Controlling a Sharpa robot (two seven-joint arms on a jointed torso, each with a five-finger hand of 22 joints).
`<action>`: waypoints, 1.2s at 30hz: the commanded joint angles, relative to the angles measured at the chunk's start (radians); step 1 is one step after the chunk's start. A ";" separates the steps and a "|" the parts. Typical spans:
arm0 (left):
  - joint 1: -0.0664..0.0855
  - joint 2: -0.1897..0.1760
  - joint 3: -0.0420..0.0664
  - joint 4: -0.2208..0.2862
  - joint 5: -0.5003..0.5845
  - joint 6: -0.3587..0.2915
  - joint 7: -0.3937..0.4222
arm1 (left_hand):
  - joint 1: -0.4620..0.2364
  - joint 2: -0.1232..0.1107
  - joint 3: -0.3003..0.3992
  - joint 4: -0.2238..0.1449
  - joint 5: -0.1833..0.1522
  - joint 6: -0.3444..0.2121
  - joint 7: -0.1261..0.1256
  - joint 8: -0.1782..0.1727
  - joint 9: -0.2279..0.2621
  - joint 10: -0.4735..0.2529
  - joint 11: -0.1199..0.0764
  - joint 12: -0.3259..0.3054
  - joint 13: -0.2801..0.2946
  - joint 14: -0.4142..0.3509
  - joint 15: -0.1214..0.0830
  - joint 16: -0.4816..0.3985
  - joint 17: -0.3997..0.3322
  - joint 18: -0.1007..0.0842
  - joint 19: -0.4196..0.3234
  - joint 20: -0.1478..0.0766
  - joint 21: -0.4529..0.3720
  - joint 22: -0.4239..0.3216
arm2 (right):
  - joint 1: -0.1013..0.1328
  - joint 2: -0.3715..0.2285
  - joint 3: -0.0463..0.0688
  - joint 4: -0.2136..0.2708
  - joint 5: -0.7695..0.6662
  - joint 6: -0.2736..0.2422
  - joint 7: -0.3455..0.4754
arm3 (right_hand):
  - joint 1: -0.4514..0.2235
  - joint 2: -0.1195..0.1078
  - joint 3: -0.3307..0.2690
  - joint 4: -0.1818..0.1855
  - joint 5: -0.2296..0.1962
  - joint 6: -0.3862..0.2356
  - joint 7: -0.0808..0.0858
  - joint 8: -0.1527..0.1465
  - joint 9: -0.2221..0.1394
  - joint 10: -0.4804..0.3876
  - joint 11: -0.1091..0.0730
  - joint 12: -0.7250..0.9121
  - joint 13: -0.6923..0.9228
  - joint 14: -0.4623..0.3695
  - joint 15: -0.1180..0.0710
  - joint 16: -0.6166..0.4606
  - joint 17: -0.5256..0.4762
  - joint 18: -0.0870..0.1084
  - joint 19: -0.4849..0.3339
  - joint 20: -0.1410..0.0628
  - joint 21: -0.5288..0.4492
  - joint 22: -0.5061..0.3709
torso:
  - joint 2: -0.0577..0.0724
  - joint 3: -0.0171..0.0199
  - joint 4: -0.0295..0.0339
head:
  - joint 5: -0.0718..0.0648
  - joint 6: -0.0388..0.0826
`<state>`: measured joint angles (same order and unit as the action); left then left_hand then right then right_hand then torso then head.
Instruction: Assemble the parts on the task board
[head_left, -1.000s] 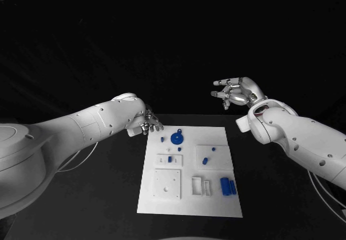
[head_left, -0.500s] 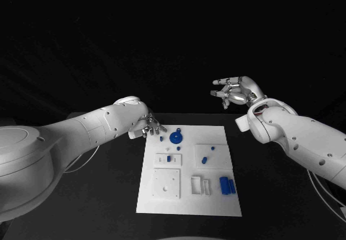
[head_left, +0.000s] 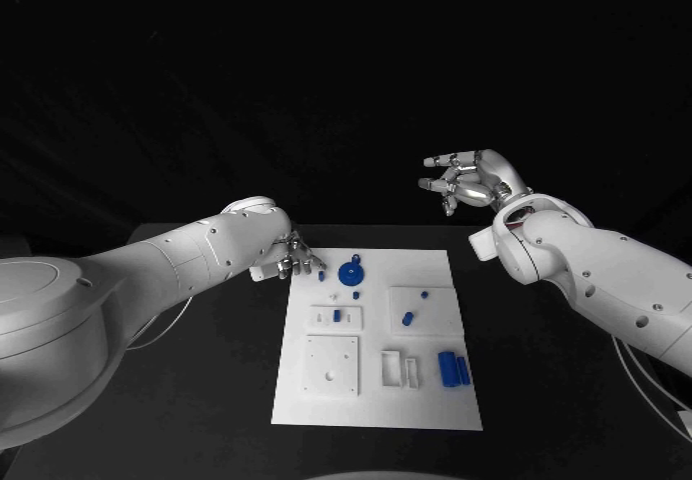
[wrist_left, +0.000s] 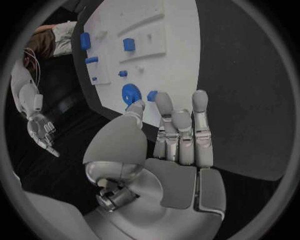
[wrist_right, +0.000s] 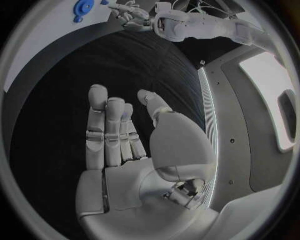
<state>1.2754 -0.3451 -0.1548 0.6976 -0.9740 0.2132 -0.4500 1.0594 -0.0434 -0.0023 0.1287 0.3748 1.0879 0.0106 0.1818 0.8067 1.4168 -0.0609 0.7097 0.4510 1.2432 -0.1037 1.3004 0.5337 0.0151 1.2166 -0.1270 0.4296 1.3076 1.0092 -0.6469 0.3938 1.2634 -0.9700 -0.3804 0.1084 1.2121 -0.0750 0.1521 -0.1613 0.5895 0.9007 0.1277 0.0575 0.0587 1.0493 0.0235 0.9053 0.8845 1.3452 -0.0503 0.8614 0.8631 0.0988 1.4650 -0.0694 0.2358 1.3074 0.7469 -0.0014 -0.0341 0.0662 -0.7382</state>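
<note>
The white task board (head_left: 433, 400) lies in the middle of the table. At its far end sit a blue gear (head_left: 355, 276) and a small blue piece (head_left: 322, 276). More blue parts (head_left: 408, 320) lie mid-board, and two blue cylinders (head_left: 454, 370) stand near its right edge. My left hand (head_left: 296, 258) hovers at the board's far left corner with fingers straight, holding nothing. In the left wrist view the left hand (wrist_left: 178, 135) points toward the gear (wrist_left: 130, 93) and the board (wrist_left: 181, 75). My right hand (head_left: 469, 180) is raised beyond the far right corner, partly closed and holding nothing, as the right wrist view shows it (wrist_right: 125, 140).
White raised fixtures (head_left: 335, 366) and slotted blocks (head_left: 401, 370) occupy the board's near half. Black table surface (head_left: 562, 400) surrounds the board on all sides.
My left hand has sunk slightly toward the board's far left corner while its arm swung inward. The right hand has stayed still.
</note>
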 joint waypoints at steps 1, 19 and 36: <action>-0.006 0.004 0.000 -0.003 0.016 0.023 0.023 | 0.001 0.012 -0.003 -0.008 0.006 0.005 0.000 -0.004 0.001 0.005 0.002 0.004 -0.001 -0.003 -0.007 0.002 -0.001 -0.010 -0.006 -0.001 0.005 0.020 | 0.001 0.000 0.001 0.003 0.000 0.012 0.005 | -0.009 -0.001 0.000 0.003 0.006 -0.002 0.004 0.001 0.001 -0.005 -0.003 0.001 -0.001 -0.005 0.000 0.000 -0.001 0.016 0.025 0.000 -0.003 0.028 | 0.001 -0.0010 -0.0001 | -0.003 -0.001; -0.019 0.009 0.000 -0.015 0.039 -0.007 0.043 | -0.007 0.013 -0.005 -0.005 -0.001 0.006 0.000 -0.007 0.002 0.006 0.002 0.003 -0.003 -0.002 -0.007 0.002 -0.003 -0.009 -0.004 -0.001 0.004 0.019 | 0.002 0.003 0.001 0.002 0.000 0.012 0.005 | -0.008 -0.001 -0.001 0.005 0.007 0.001 0.004 0.002 0.001 -0.004 -0.003 0.002 -0.001 -0.004 0.000 0.000 -0.001 0.016 0.026 0.000 -0.001 0.029 | 0.000 0.0008 -0.0002 | -0.003 -0.006; -0.019 0.009 0.002 -0.010 0.045 -0.016 0.047 | -0.001 0.030 -0.010 -0.020 0.002 0.009 -0.002 -0.009 0.001 0.010 0.001 0.002 -0.004 0.001 -0.008 0.002 -0.004 -0.009 0.000 -0.002 0.003 0.019 | 0.002 0.003 0.001 0.001 0.000 0.012 0.004 | -0.007 -0.001 0.000 0.006 0.007 0.003 0.003 0.002 0.001 -0.003 -0.003 0.003 -0.001 -0.004 -0.001 0.001 -0.001 0.016 0.027 0.000 0.001 0.029 | 0.001 0.0018 0.0008 | -0.006 -0.007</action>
<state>1.2569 -0.3390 -0.1540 0.6849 -0.9395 0.2039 -0.4163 1.0585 -0.0239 -0.0135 0.1154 0.3747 1.0908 0.0076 0.1771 0.8073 1.4203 -0.0573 0.7096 0.4489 1.2432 -0.1037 1.3004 0.5316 0.0151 1.2167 -0.1269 0.4295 1.3081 1.0108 -0.6447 0.3938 1.2631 -0.9699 -0.3803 0.1079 1.2121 -0.0750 0.1521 -0.1612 0.5935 0.9007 0.1277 0.0574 0.0587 1.0509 0.0251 0.9053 0.8848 1.3452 -0.0503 0.8614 0.8632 0.0989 1.4650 -0.0694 0.2358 1.3074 0.7474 0.0005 -0.0341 0.0602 -0.7462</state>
